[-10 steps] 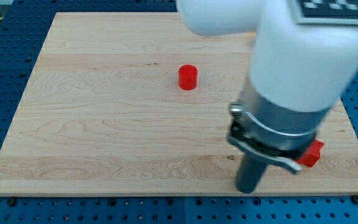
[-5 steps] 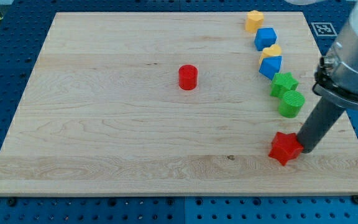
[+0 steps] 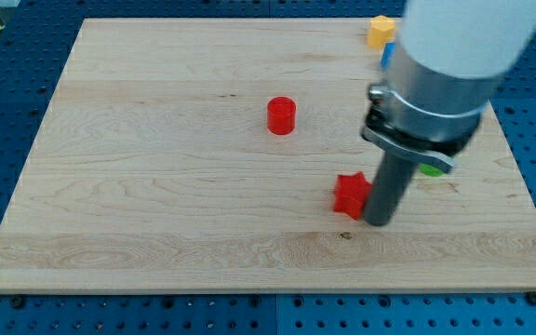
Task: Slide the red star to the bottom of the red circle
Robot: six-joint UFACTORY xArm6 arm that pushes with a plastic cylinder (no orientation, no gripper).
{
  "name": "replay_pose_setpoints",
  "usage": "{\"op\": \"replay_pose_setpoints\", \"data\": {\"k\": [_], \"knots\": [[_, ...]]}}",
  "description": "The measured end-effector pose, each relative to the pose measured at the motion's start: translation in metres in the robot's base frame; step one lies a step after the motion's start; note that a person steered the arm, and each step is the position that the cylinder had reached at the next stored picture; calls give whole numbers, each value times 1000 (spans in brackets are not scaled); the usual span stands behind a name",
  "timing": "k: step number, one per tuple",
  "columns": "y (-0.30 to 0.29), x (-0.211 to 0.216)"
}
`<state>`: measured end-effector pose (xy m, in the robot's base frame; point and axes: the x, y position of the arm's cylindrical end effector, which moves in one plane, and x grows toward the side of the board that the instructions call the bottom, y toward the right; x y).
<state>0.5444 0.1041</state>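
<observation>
Camera view is showing my tip (image 3: 377, 223) pressing on the surface (image 3: 156, 186), touching the right side of the red star (image 3: 350, 194). No fingers on this rig, just a bare rod, so nothing is being gripped; the contact is push only. Star is sitting just to the view's left of the tip, lower right of the board's middle. Red circle (image 3: 282, 115) is standing well apart from it, up and toward the view's left.

Step in hand, as I judge it: mid-push, sliding the star toward the view's left to get it under the circle. Star is looking roughly partway there; it is not yet below the circle, being off to the view's right of it.

Next move is calling for more leftward push, with a slight upward bias so the star is ending near the circle's lower edge, without knocking it.

Arm body is hiding most of the right-side blocks: only a yellow block (image 3: 380, 30), a sliver of a blue block (image 3: 388, 56) and a bit of a green block (image 3: 430, 170) are peeking out. Shapes hard to tell.
</observation>
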Motion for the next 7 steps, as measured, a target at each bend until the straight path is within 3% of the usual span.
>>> {"op": "replay_pose_setpoints", "data": {"k": [2, 4, 5, 7], "knots": [[-64, -29], [-106, -89], [-114, -94], [-15, 24]]}}
